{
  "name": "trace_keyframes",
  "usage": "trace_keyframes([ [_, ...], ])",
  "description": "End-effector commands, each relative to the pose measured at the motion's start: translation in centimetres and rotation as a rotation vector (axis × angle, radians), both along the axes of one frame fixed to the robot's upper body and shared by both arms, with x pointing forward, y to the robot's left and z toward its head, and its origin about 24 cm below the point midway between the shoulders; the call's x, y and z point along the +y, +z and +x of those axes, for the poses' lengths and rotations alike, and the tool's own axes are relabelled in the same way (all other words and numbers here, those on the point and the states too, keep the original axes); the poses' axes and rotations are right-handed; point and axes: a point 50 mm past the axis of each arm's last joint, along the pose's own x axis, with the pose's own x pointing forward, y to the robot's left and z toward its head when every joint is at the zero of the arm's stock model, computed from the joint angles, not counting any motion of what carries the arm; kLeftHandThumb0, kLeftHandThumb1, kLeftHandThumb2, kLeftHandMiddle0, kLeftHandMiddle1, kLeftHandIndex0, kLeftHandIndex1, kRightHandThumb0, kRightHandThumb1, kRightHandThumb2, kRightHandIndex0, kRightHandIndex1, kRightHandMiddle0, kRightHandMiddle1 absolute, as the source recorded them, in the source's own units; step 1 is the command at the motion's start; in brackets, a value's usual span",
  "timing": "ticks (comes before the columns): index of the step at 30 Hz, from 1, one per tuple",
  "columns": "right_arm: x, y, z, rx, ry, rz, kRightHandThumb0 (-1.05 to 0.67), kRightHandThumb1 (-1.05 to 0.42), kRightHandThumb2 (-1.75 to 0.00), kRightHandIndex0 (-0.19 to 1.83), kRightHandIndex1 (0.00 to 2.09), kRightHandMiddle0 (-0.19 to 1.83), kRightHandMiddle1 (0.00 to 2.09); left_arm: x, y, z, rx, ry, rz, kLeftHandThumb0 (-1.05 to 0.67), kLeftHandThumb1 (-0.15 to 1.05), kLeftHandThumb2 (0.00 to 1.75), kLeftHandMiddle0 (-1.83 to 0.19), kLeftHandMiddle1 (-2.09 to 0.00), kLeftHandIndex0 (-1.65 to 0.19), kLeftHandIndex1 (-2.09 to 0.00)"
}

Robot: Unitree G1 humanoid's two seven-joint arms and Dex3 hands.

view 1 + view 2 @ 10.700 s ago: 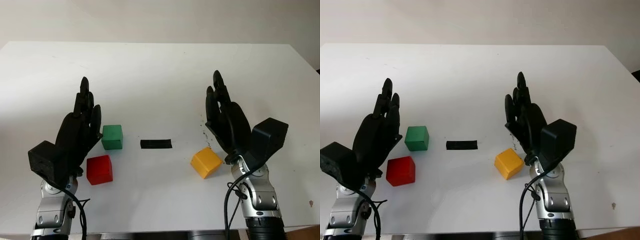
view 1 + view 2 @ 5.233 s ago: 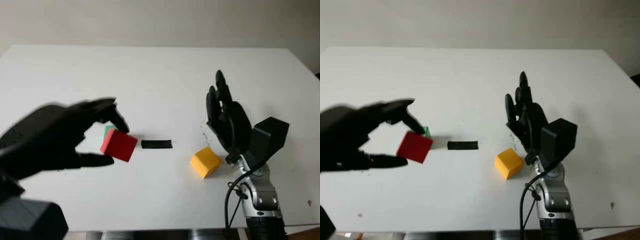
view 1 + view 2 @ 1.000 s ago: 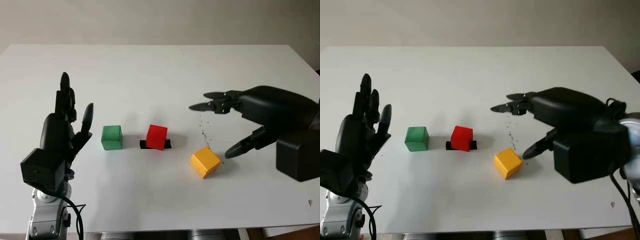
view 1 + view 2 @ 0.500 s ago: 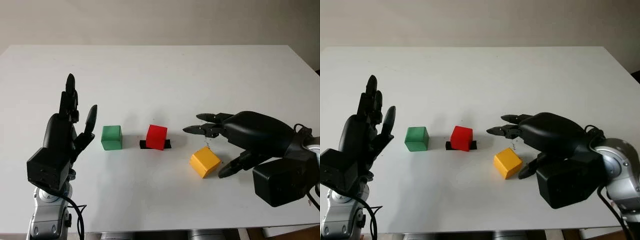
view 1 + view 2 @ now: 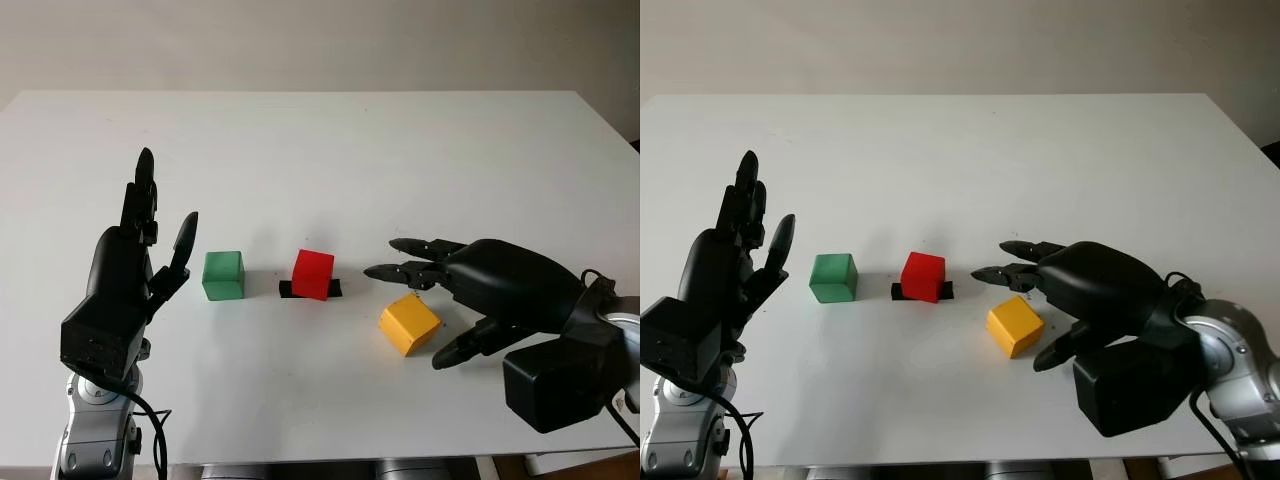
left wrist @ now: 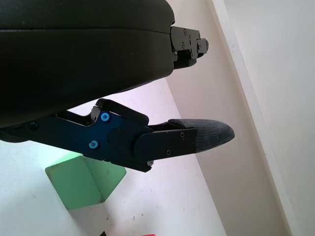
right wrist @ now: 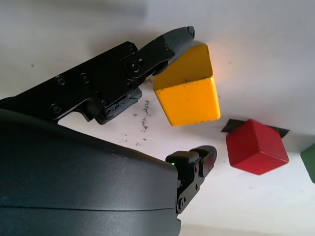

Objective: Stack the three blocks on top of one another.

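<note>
**Right robot hand lowered around the yellow block**

Since half a second ago the right robot hand (image 5: 430, 305) has sunk a little closer to the yellow block (image 5: 409, 324); the blocks and the left robot hand (image 5: 135, 265) have not shifted.

Landmark: red block (image 5: 313, 274), sitting on the black tape strip (image 5: 288, 290) near the middle of the white worktop (image 5: 320, 140).

Left eye view. Green block (image 5: 223, 275) just beside the red block, on the left robot hand's side, not touching it. Yellow block near the red block on the other side and slightly nearer the robot, turned at an angle. No block is stacked. Right robot hand open, holding nothing: fingers (image 5: 400, 270) reach past the far side of the yellow block toward the red block, thumb (image 5: 455, 352) on the yellow block's outer side. Left robot hand open, raised upright, beyond the green block from the red block.

Right eye view. Same layout. A gap shows between the right fingertips and the red block.

Left wrist view. Green block (image 6: 83, 179) on the worktop beneath the hand's shell. One finger (image 6: 192, 137) stretches out with nothing in it.

Right wrist view. Yellow block (image 7: 189, 91) lies between the thumb (image 7: 170, 42) and a fingertip (image 7: 202, 160). Thumb tip is at the block's top corner; cannot tell if it touches. Red block (image 7: 256, 147) close beyond the yellow one.
</note>
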Motion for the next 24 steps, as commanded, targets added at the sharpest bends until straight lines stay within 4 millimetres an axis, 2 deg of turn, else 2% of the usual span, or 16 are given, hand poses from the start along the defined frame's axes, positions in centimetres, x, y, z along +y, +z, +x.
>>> trace_keyframes([
  [1,0.07,-0.22,0.01,-0.008,-0.002,0.007,-0.45,-0.78,-0.06,0.22,0.08,0.47,0.11,0.21,0.48,-0.24,-0.023,0.002,0.013,-0.64,1.05,0.48,0.04,-0.05,0.05,-0.05],
  [4,0.02,-0.40,0.16,-0.005,-0.013,0.017,-0.39,-0.79,-0.06,0.21,0.07,0.48,0.11,0.23,0.47,-0.36,-0.020,0.004,0.013,-0.62,1.05,0.48,0.05,-0.05,0.05,-0.05],
  [12,-0.13,-0.72,0.58,-0.035,-0.012,0.033,-0.35,-0.80,-0.06,0.24,0.08,0.57,0.15,0.14,0.60,-0.57,-0.016,0.005,0.031,-0.62,1.05,0.48,0.05,-0.05,0.05,-0.05],
  [14,-0.11,-0.70,0.63,-0.044,-0.007,0.040,-0.34,-0.80,-0.06,0.25,0.08,0.64,0.20,0.17,0.60,-0.63,-0.013,0.013,0.055,-0.62,1.05,0.49,0.05,-0.05,0.05,-0.05],
  [15,-0.11,-0.68,0.65,-0.047,-0.006,0.045,-0.34,-0.80,-0.06,0.26,0.07,0.61,0.33,0.17,0.59,-0.64,-0.013,0.015,0.060,-0.62,1.05,0.49,0.05,-0.05,0.05,-0.06],
  [18,-0.08,-0.62,0.70,-0.041,-0.015,0.081,-0.30,-0.83,-0.06,0.27,0.06,0.44,0.91,0.15,0.48,-0.61,-0.008,0.021,0.069,-0.63,1.05,0.49,0.04,-0.06,0.04,-0.06],
  [20,-0.04,-0.53,0.74,-0.041,-0.017,0.093,-0.28,-0.85,-0.06,0.27,0.06,0.45,1.10,0.08,0.45,-0.54,-0.013,0.019,0.071,-0.63,1.05,0.49,0.03,-0.06,0.04,-0.06],
  [24,-0.01,-0.37,0.79,-0.031,-0.018,0.089,-0.27,-0.87,-0.06,0.26,0.05,0.48,1.20,0.01,0.40,-0.46,-0.011,0.021,0.069,-0.63,1.05,0.50,0.03,-0.06,0.04,-0.06],
])
